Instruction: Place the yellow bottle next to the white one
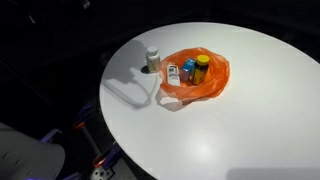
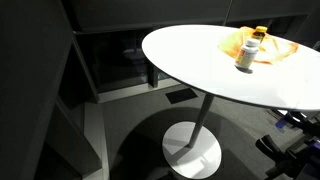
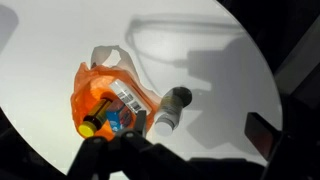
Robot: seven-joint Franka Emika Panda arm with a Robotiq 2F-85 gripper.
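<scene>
Nearest the lens, the gripper [image 3: 115, 158] hangs dark and blurred at the bottom edge of the wrist view. Its fingers [image 3: 95, 155] are spread, and the white bottle shows between them. Just beyond the fingertips stands the yellow bottle [image 3: 92, 122], dark amber and yellow-capped, upright inside the orange bag [image 3: 95, 85]. The blue container [image 3: 118, 118] and the white box crowd it, and the bag probably keeps them bunched. The white bottle [image 3: 172, 108] stands outside the bag, between the fingers in the view, on the bare table [image 3: 200, 40], with room beside it.
</scene>
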